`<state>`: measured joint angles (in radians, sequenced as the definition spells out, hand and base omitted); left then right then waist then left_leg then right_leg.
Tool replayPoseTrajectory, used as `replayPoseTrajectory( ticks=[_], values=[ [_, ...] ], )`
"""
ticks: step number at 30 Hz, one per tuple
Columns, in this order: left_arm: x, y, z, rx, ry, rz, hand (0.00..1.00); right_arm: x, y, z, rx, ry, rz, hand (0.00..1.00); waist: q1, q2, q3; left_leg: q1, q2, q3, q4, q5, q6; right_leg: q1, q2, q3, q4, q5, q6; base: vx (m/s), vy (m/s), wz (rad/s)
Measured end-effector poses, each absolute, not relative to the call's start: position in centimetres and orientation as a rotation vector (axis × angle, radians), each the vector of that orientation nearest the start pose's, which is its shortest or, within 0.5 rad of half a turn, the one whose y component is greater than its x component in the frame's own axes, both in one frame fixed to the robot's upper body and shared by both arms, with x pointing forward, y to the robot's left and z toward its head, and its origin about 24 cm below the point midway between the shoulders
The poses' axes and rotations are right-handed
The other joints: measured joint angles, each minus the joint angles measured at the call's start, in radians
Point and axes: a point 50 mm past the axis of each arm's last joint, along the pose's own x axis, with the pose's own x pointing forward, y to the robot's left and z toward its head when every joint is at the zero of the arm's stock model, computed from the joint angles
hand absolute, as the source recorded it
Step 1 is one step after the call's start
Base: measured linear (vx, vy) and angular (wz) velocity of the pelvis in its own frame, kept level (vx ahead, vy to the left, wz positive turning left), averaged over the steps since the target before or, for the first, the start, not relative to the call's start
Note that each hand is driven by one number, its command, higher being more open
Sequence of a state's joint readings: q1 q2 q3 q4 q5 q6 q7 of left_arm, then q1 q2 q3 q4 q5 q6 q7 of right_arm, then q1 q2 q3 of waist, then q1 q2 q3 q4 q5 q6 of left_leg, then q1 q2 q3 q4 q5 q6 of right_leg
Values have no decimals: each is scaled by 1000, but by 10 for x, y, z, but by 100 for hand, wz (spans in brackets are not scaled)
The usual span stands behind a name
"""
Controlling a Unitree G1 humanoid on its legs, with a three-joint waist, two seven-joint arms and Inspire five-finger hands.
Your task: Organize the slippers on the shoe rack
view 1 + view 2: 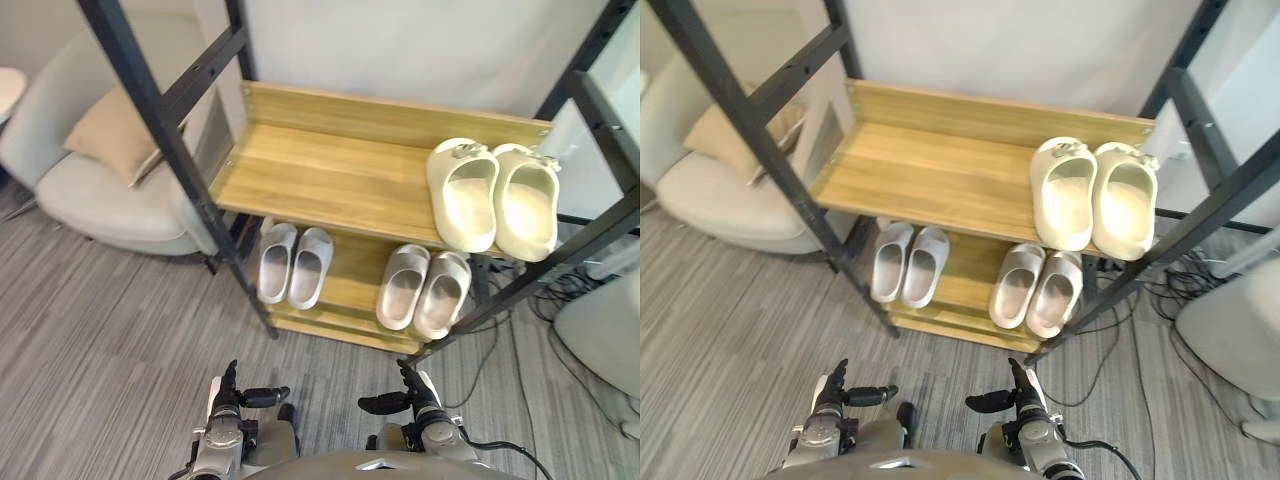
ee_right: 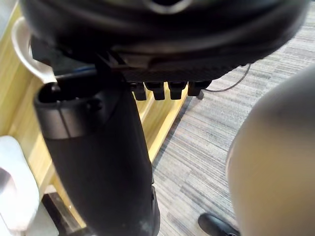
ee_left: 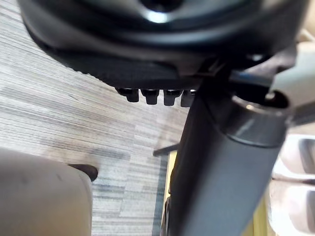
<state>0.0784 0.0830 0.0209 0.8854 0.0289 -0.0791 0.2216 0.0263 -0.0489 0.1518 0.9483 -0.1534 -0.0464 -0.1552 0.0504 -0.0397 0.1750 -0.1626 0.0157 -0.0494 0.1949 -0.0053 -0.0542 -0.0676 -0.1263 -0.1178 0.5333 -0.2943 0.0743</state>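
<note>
All the slippers are already on the shoe rack (image 1: pixel 330 165). The cream slippers (image 1: pixel 462 195) stand together at the right end of the upper shelf, with their heels close to its near edge. On the lower shelf (image 1: pixel 350 290) one grey pair (image 1: pixel 276 262) is at the left and a second grey pair (image 1: pixel 405 285) is at the right.

Your left hand (image 1: pixel 232 405) and right hand (image 1: pixel 415 400) hang low and near, well apart from the rack. Both are spread loosely, with the thumbs pointing inward, and they hold nothing.

I think the main danger comes when you reach in. The lower pairs lie under the upper board, so a hand that enters too high may strike its near edge. A bump there, or a careless wrist near the cream slippers, could push them off toward you. The slanted black post (image 1: pixel 170 150) at the left may also catch your left arm. A weak pinch on a smooth, soft slipper may let it slide out.
</note>
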Motion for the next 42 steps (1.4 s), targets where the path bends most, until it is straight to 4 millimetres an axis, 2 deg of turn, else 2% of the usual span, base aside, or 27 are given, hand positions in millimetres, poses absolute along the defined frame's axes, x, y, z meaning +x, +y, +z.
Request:
replayPoseTrajectory(
  ticks=[2,6,7,8,9,10,11,12,14,16,17,18,19,20,22,24,27,28,30,32,33,34,35,36,38,41,42],
  values=[
    [142,193,-136,186,852,259,100,149,-148,-142,-328,877,74,100,19,7,9,-55,1,-15,5,29,-15,12,20,0,-111,-47,-39,-232,-151,24],
    [145,181,-137,180,846,230,100,154,-151,-140,-311,870,46,100,9,69,41,-62,56,-130,-138,179,-69,15,100,-115,-167,14,-90,-232,-150,72],
    [144,180,-138,181,852,225,100,156,-153,-139,-312,865,36,100,-4,78,41,-64,69,-103,-203,221,-64,5,101,-176,-196,39,-114,-235,-114,103],
    [146,180,-138,180,854,217,100,157,-155,-139,-303,866,17,100,-7,79,42,-79,66,-57,-175,211,-50,-6,93,-205,-199,45,-121,-252,-77,127],
    [151,182,-136,192,846,211,100,158,-161,-138,-284,869,-35,100,-7,59,49,-106,34,30,-71,149,-9,-32,51,-252,-194,57,-131,-197,-41,124],
    [153,182,-135,197,839,209,100,159,-167,-138,-283,868,-61,100,-12,44,58,-102,17,85,14,85,3,-39,18,-279,-196,69,-127,-131,-29,95],
    [153,182,-135,197,839,209,100,159,-167,-138,-283,869,-62,100,-12,44,58,-102,16,87,15,84,3,-39,16,-281,-196,70,-127,-117,3,84],
    [151,182,-136,203,844,207,100,156,-174,-138,-294,876,-77,100,-17,44,57,-80,26,139,105,6,1,-38,-8,-320,-210,90,-123,-115,60,71],
    [144,180,-140,217,866,196,100,151,-178,-140,-301,889,-82,100,-23,64,46,-6,92,219,192,-109,-9,-29,-19,-379,-232,114,-111,-123,145,95],
    [142,178,-142,239,882,171,100,151,-177,-140,-296,891,-79,100,-33,73,40,45,148,300,200,-147,-6,-25,-32,-429,-225,120,-103,-90,179,90],
    [142,175,-143,251,883,148,100,151,-178,-140,-283,890,-86,100,-53,76,37,69,193,393,193,-158,-2,-25,-55,-483,-206,122,-99,-183,342,131],
    [143,169,-143,262,879,117,100,152,-180,-140,-271,889,-104,100,-64,81,34,78,191,452,141,-155,-11,-18,-70,-525,-211,132,-70,-163,295,133],
    [143,167,-143,271,878,100,100,151,-181,-140,-260,894,-117,100,-63,78,25,89,171,463,80,-148,-20,-13,-70,-540,-236,149,-45,-162,334,107],
    [140,170,-144,282,887,92,100,149,-172,-142,-235,901,-109,100,-59,62,15,114,120,445,-20,-90,-13,8,-72,-549,-303,183,-23,-68,227,75],
    [131,174,-147,297,914,93,100,145,-164,-143,-210,905,-87,100,-65,52,-3,174,60,405,-159,-21,10,62,-69,-561,-400,245,-10,-64,255,73],
    [126,174,-149,297,930,92,100,143,-162,-145,-203,916,-80,100,-63,57,-17,200,29,371,-214,6,27,91,-74,-580,-423,263,1,-7,144,61],
    [125,175,-149,290,936,104,100,144,-156,-145,-192,920,-66,100,-54,66,-21,219,-10,340,-242,14,48,88,-136,-603,-333,232,14,44,175,38],
    [124,178,-149,292,936,110,100,148,-150,-145,-195,918,-39,100,-50,50,-12,239,-38,324,-241,1,68,87,-200,-609,-224,185,25,33,139,34],
    [124,181,-149,297,936,107,100,149,-146,-144,-198,917,-15,100,-52,35,-4,261,-58,295,-238,-21,85,82,-261,-600,-99,160,3,22,104,48],
    [125,183,-148,300,931,112,100,150,-145,-144,-195,917,-6,100,-52,14,-1,284,-72,226,-205,-52,112,42,-308,-470,84,179,-77,61,77,80],
    [125,184,-148,300,929,115,100,150,-144,-144,-194,917,-5,100,-53,19,3,290,-67,202,-190,-59,116,17,-298,-403,119,159,-77,115,-37,87],
    [125,186,-148,294,930,130,100,150,-143,-144,-192,915,1,100,-56,18,1,283,-49,171,-168,-74,121,-1,-252,-334,120,114,-63,120,-73,100],
    [127,188,-147,275,931,161,100,151,-141,-143,-198,909,19,100,-56,20,2,263,-24,120,-134,-97,117,-39,-162,-255,105,60,-64,96,-103,107],
    [126,190,-147,266,933,175,100,152,-140,-143,-204,902,28,100,-56,19,3,258,-16,90,-124,-104,114,-65,-122,-222,96,50,-63,161,-105,131],
    [126,192,-147,250,936,194,100,157,-140,-141,-216,885,40,100,-58,11,8,257,-12,-3,-105,-135,102,-150,-35,-161,26,58,-50,228,-128,123],
    [122,196,-148,238,946,214,100,159,-136,-139,-219,867,61,100,-59,-4,9,261,-32,-114,-35,-206,75,-172,4,-87,-112,97,-35,347,-251,139],
    [120,193,-150,231,956,210,100,155,-139,-141,-227,877,63,100,-59,15,-5,256,-15,-188,15,-250,47,-147,13,-128,-94,115,-73,378,-285,128]
  ],
)
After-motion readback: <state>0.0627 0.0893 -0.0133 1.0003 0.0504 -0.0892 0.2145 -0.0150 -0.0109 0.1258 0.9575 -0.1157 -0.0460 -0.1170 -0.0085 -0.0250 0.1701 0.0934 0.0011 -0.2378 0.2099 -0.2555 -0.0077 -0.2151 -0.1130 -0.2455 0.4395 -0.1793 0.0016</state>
